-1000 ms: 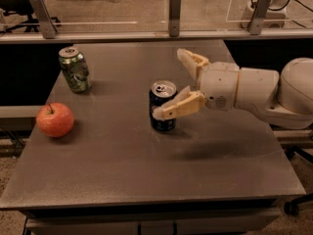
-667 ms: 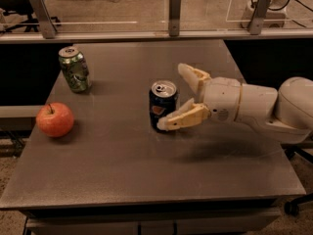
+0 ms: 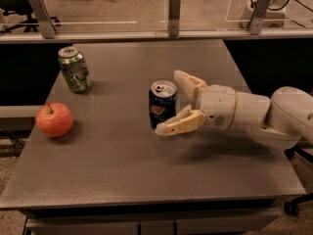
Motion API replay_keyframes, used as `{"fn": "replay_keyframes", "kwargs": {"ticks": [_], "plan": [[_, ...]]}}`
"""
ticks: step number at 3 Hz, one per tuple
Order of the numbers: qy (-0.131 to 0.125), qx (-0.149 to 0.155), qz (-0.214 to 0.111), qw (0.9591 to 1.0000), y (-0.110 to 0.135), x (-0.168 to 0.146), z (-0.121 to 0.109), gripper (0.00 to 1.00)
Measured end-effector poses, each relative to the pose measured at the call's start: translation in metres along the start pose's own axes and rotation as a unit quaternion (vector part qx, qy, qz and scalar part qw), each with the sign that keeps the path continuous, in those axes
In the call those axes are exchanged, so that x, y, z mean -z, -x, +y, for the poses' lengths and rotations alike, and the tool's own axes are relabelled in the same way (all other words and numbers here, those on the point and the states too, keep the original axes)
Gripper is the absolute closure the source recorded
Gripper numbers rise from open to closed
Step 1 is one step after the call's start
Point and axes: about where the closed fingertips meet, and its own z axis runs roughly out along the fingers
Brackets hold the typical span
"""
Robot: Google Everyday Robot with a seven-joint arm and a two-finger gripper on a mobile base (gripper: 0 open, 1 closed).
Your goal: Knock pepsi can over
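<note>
Smooth grey matte tabletop, rectangular. Near its centre, upright: cylindrical dark blue pepsi can with shiny silver top. Just right of it, cream plastic gripper, released, fingers spread wide around it. At left: green patterned can, round red apple.

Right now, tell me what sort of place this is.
Likely a robot test lab: gray table, glass-panelled rail behind it, staged pepsi can, green can and apple, gripper open around the pepsi can.
</note>
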Motion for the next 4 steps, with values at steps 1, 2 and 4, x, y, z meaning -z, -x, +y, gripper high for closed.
{"fn": "replay_keyframes", "kwargs": {"ticks": [1,2,4], "plan": [[0.022,0.012,0.001,0.9997,-0.0038,-0.0197,0.0005,0.00],[0.023,0.013,0.002,0.9996,-0.0037,-0.0213,0.0011,0.00],[0.024,0.023,0.028,0.9990,-0.0134,-0.0134,0.0001,0.00]]}}
